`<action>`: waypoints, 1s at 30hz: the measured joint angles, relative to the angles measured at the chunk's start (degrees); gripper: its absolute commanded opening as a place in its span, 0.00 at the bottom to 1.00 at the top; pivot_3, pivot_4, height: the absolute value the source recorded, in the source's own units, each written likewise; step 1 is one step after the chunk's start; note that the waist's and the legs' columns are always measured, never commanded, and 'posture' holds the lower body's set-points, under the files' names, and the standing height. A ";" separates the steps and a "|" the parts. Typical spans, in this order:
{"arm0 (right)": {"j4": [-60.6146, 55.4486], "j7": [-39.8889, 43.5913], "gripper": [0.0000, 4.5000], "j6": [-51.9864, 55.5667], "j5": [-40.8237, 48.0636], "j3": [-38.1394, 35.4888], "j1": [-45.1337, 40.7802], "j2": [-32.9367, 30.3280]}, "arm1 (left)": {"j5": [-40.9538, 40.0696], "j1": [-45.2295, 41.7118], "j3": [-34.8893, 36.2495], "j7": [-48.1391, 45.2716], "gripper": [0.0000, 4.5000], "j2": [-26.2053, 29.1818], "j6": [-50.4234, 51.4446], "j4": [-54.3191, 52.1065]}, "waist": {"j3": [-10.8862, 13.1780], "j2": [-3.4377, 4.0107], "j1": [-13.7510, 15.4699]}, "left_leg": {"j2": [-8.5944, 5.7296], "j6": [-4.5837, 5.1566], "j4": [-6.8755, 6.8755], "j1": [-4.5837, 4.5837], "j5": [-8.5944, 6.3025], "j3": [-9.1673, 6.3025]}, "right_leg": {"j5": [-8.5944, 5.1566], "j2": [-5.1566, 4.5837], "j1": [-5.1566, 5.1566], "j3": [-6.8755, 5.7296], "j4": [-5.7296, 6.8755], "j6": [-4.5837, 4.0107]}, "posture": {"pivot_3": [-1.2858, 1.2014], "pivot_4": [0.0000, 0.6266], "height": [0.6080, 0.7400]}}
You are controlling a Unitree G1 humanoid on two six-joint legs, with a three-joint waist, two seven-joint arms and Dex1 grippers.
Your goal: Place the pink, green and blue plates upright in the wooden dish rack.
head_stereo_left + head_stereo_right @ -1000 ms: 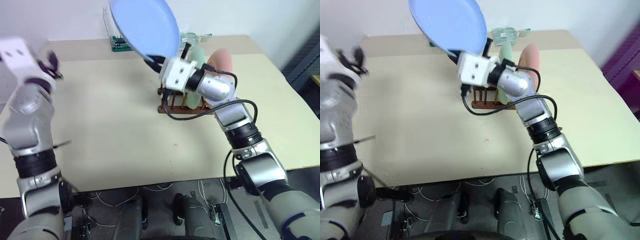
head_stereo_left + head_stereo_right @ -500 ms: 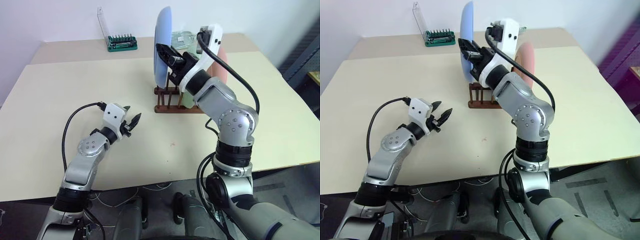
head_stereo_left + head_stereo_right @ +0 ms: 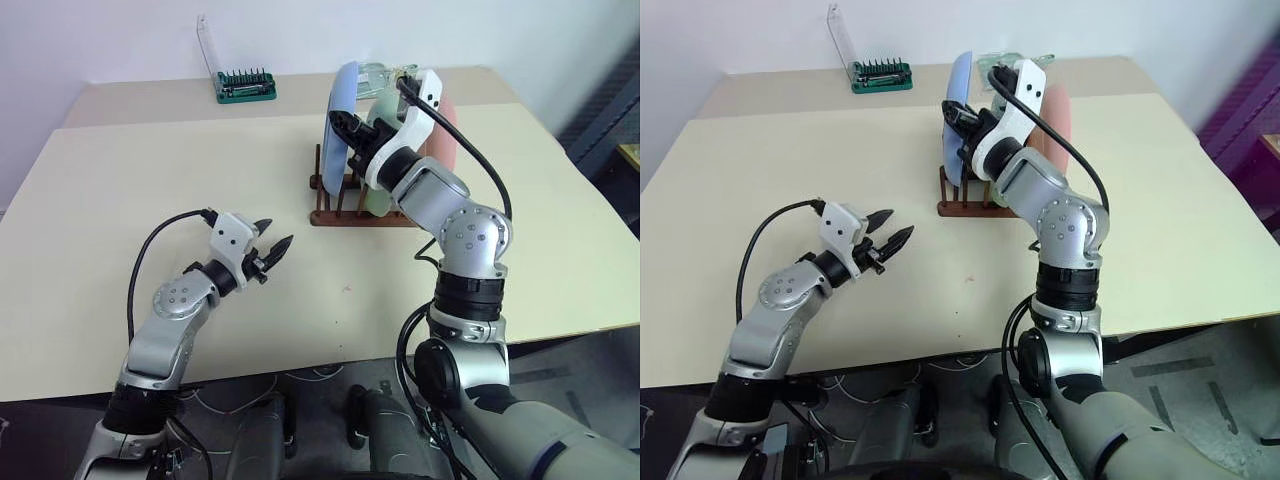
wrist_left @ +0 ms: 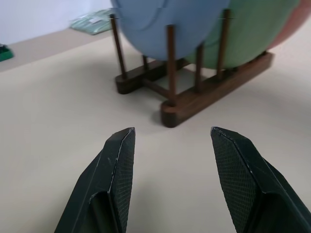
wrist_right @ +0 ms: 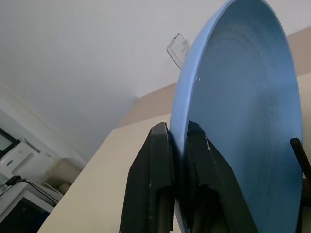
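Blue plate [image 3: 343, 120] stood in the rack [image 3: 355, 210] at twelve o'clock, pinched by my right gripper [image 5: 179, 145]. Left gripper [image 3: 272, 247] hung wide, empty. I judged: seat between pegs before releasing.

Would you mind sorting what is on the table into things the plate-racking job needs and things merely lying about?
Job:
blue plate
green plate
pink plate
wooden dish rack

Lying about:
green tray of screwdriver bits
clear packet behind the rack

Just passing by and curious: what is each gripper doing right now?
Left gripper: open, holding nothing.
Right gripper: shut on the blue plate's rim, plate upright in the wooden dish rack.
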 measured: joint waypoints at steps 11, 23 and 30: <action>-0.64 5.50 0.65 -2.33 -5.85 7.36 -1.23 -6.91 | -0.03 0.59 -0.12 -1.03 0.57 -0.72 1.47 -1.17 | 0.01 0.01 0.02 | 0.01 0.00 0.00 -0.01 -0.01 0.00 | -0.09 0.01 -0.01 0.00 -0.04 -0.13 | 0.52 0.24 0.92; -12.62 29.99 0.65 -10.87 -11.65 10.00 5.49 -32.18 | 0.18 -0.89 -0.74 -2.07 0.57 -1.69 1.47 -0.19 | 0.00 -0.02 1.24 | 0.01 0.04 0.07 -0.05 -0.06 -0.01 | -0.26 -0.04 0.06 -0.06 -0.20 0.07 | 0.52 0.24 0.92; -10.93 46.52 0.65 -13.06 -6.76 -10.72 29.13 -49.46 | 0.52 -1.24 -0.06 -4.10 0.57 -0.29 0.60 3.46 | 0.00 0.03 2.58 | 0.10 0.03 0.07 0.00 -0.23 0.06 | -0.26 0.00 0.23 -0.12 -0.53 0.07 | 0.52 0.24 0.92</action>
